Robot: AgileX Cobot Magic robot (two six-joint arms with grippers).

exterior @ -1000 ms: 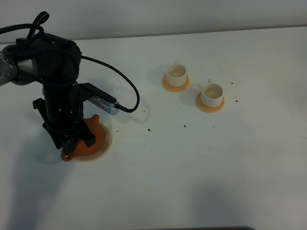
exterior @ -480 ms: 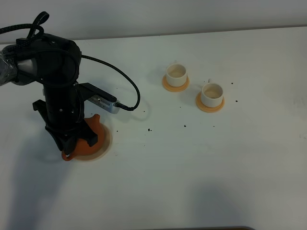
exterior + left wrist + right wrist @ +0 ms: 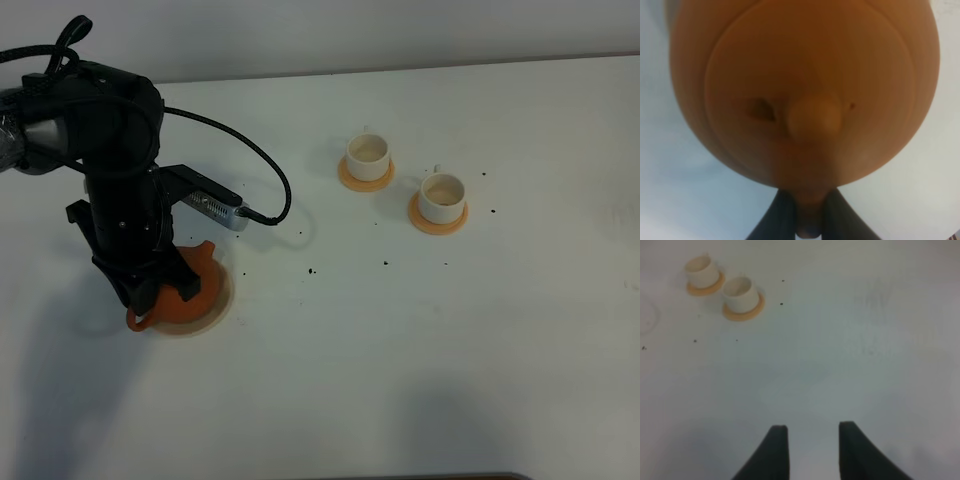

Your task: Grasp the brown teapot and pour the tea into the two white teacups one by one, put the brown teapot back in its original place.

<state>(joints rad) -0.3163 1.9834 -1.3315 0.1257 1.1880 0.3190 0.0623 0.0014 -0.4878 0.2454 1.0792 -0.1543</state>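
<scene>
the left tool (image 3: pixel 809 212) is clamped on the loop handle of the brown teapot (image 3: pixel 192 285), which is over the cream mat (image 3: pixel 224 300) on the counter (image 3: pixel 400 350). the right tool (image 3: pixel 812 445) has its jaws apart. two white teacups (image 3: pixel 367 152) (image 3: pixel 441 195) stand well apart from the teapot.

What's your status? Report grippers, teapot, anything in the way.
Left gripper shut on brown teapot handle; right gripper open, empty. Teapot on or just above the mat. Nothing between it and the two white teacups but dark specks.
</scene>
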